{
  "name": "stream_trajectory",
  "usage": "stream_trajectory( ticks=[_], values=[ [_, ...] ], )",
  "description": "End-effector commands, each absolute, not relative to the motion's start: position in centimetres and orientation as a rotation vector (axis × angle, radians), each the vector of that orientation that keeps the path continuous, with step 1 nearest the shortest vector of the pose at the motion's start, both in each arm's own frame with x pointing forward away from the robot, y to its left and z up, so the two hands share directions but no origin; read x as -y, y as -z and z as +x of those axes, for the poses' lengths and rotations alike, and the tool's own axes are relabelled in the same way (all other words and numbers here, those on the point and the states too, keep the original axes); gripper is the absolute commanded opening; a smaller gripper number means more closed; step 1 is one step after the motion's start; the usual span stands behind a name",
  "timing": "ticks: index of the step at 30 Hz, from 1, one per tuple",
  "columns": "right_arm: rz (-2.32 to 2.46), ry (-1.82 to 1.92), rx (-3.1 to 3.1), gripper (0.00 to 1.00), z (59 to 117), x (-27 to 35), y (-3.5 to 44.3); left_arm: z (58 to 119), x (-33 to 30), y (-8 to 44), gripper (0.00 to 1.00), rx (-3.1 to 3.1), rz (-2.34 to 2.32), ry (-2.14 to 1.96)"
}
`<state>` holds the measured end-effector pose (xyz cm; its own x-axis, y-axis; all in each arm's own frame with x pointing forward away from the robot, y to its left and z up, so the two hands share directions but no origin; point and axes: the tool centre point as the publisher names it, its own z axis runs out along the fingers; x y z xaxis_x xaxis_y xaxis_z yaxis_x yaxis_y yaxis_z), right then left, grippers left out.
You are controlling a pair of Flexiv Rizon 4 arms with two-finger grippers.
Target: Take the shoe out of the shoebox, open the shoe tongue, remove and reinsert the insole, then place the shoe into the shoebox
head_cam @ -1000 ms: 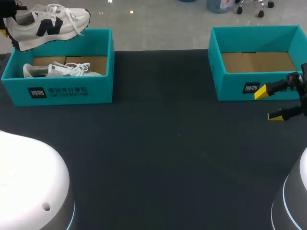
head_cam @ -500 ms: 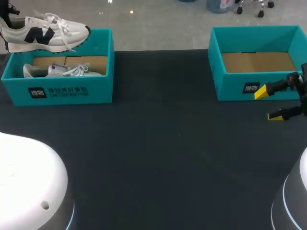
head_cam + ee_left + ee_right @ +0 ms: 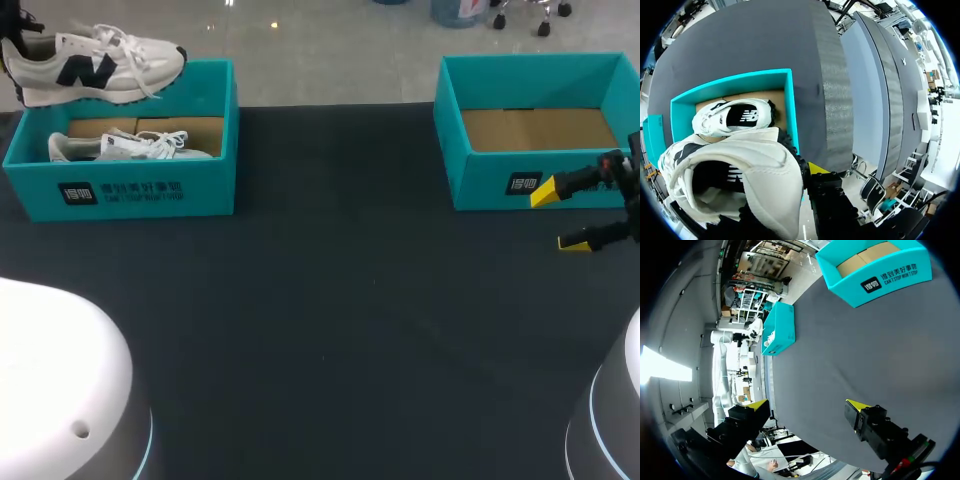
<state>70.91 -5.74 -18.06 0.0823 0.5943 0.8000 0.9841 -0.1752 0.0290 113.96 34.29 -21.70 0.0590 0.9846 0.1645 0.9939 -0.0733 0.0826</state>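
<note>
A white sneaker (image 3: pixel 95 65) with a dark logo hangs in the air over the back left corner of the left teal shoebox (image 3: pixel 130 190). My left gripper (image 3: pixel 14 50) is shut on its heel. In the left wrist view the held sneaker (image 3: pixel 755 170) fills the area at the fingers, with one yellow fingertip (image 3: pixel 817 167) showing beside it. A second white sneaker (image 3: pixel 130 147) lies inside that box (image 3: pixel 790 110), seen below the held one (image 3: pixel 732 117). My right gripper (image 3: pixel 560 215) stands open in front of the right teal shoebox (image 3: pixel 500 185), with nothing between its fingers (image 3: pixel 807 405).
The right shoebox (image 3: pixel 880 277) holds only its cardboard floor. The left box (image 3: pixel 780 330) shows far across the dark table (image 3: pixel 330 300) in the right wrist view. A wide stretch of bare tabletop lies between the two boxes.
The held sneaker has levelled out from a tilt and shifted slightly down and left over the left box. The right arm has not moved.
</note>
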Motion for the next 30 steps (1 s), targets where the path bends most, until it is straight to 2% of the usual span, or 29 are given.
stream_trajectory(
  ticks=[1,30],
  values=[
    [-1.831,0.942,1.555,1.00,70.9,5.7,18.1,116.7,-34.3,22.6,0.00,2.101,-2.251,0.241],
    [-1.831,0.942,1.555,1.00,70.9,5.7,18.1,119.3,-32.0,28.9,0.00,2.086,-2.264,0.284]
  ],
)
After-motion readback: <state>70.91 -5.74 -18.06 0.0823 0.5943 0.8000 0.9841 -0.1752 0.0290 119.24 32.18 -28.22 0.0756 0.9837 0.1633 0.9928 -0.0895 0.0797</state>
